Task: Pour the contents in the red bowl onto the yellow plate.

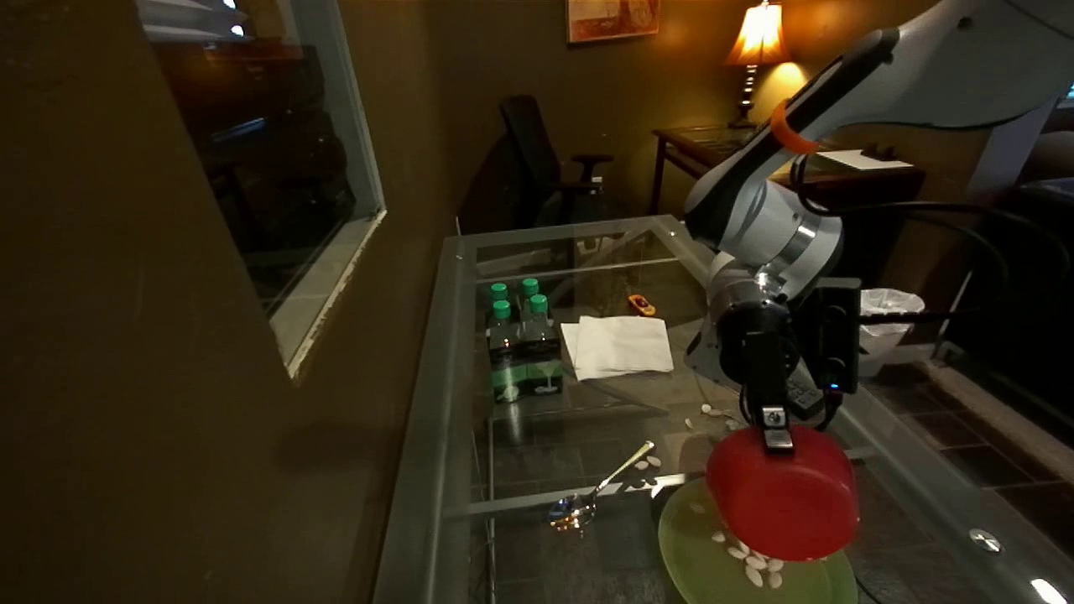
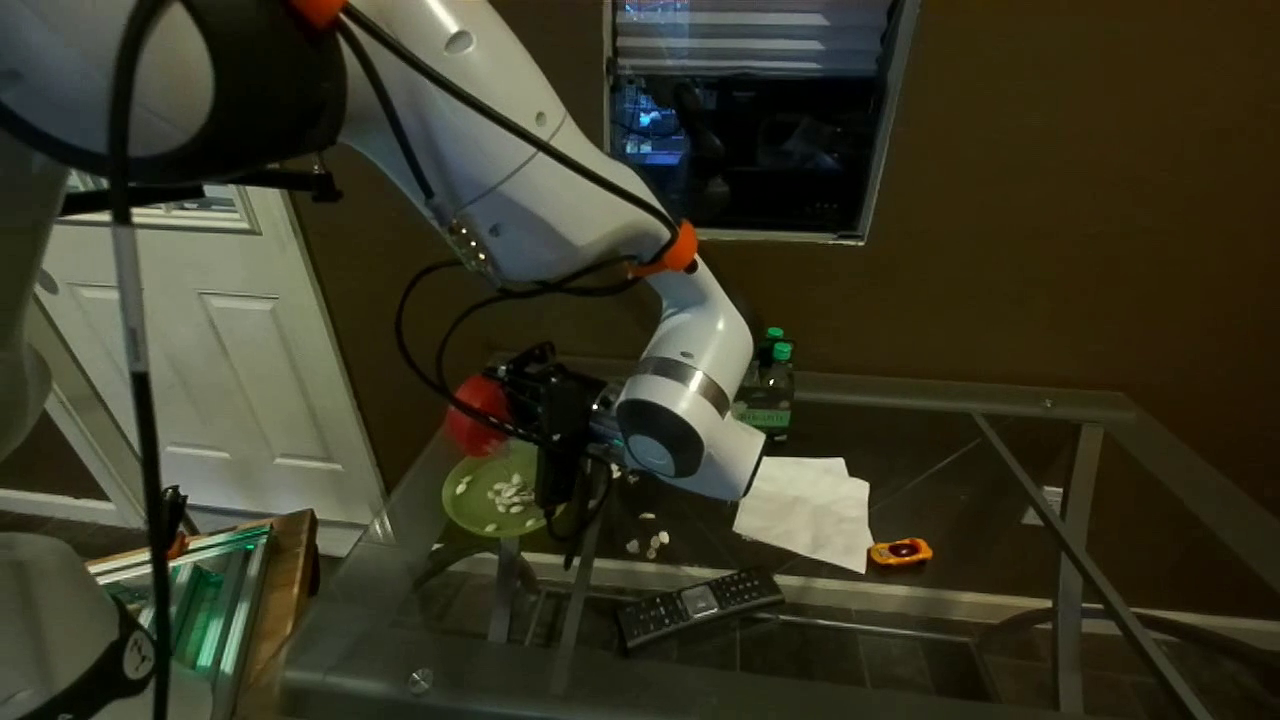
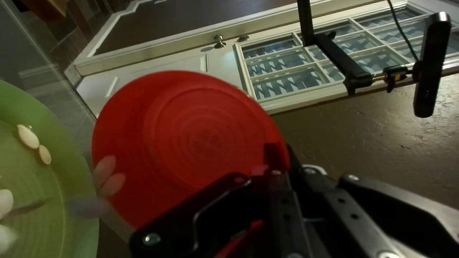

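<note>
The red bowl (image 1: 784, 499) is tipped steeply on its side above the yellow plate (image 1: 686, 537). The bowl also shows in an exterior view (image 2: 476, 418) and in the wrist view (image 3: 193, 125). My gripper (image 3: 285, 157) is shut on the bowl's rim, one finger inside and one outside. The pale contents (image 1: 755, 564) lie on the plate, mostly in a loose pile, also visible in an exterior view (image 2: 512, 494). In the wrist view, two pale pieces (image 3: 104, 170) are at the bowl's lower edge, and a blurred one shows just below them. The rest of the bowl's visible inside is bare.
A spoon (image 1: 600, 493), a pack of green-capped bottles (image 1: 524, 356) and white napkins (image 1: 623, 346) are on the glass table. A remote (image 2: 698, 603) and an orange-yellow object (image 2: 900, 552) lie there too. Several loose pale pieces (image 2: 655, 543) are scattered beside the plate.
</note>
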Tool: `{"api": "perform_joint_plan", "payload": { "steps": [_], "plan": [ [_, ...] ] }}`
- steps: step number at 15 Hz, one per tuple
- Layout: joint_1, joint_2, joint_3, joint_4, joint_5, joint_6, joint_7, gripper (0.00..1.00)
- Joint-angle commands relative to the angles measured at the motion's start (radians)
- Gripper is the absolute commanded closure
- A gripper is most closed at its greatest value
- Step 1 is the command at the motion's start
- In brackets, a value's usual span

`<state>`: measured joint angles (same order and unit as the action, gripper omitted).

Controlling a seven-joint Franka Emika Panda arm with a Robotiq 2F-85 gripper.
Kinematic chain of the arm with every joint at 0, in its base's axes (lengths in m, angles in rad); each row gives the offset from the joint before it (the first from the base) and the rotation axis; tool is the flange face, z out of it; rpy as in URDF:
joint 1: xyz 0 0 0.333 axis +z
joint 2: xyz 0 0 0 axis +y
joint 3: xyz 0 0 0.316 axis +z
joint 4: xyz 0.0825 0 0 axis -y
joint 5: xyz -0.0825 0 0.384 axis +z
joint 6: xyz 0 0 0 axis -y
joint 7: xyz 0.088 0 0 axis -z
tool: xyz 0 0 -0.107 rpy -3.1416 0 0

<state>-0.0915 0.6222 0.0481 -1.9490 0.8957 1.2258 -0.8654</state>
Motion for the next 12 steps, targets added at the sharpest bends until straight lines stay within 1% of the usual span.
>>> {"api": "perform_joint_plan", "payload": {
  "steps": [1, 6, 8, 9, 11, 12],
  "plan": [
    [-0.008, 0.068, 0.006, 0.067, 0.051, -0.062, 0.003, 0.99],
    [-0.017, 0.116, 0.006, 0.108, 0.124, -0.124, -0.004, 0.99],
    [-0.010, 0.111, -0.001, 0.105, 0.143, -0.129, 0.009, 0.99],
    [0.008, 0.078, -0.013, 0.085, 0.149, -0.108, 0.063, 0.99],
    [0.054, -0.014, -0.039, 0.022, 0.135, 0.015, 0.095, 0.99],
    [0.073, -0.055, -0.041, -0.002, 0.108, 0.040, 0.122, 0.99]
  ]
}}
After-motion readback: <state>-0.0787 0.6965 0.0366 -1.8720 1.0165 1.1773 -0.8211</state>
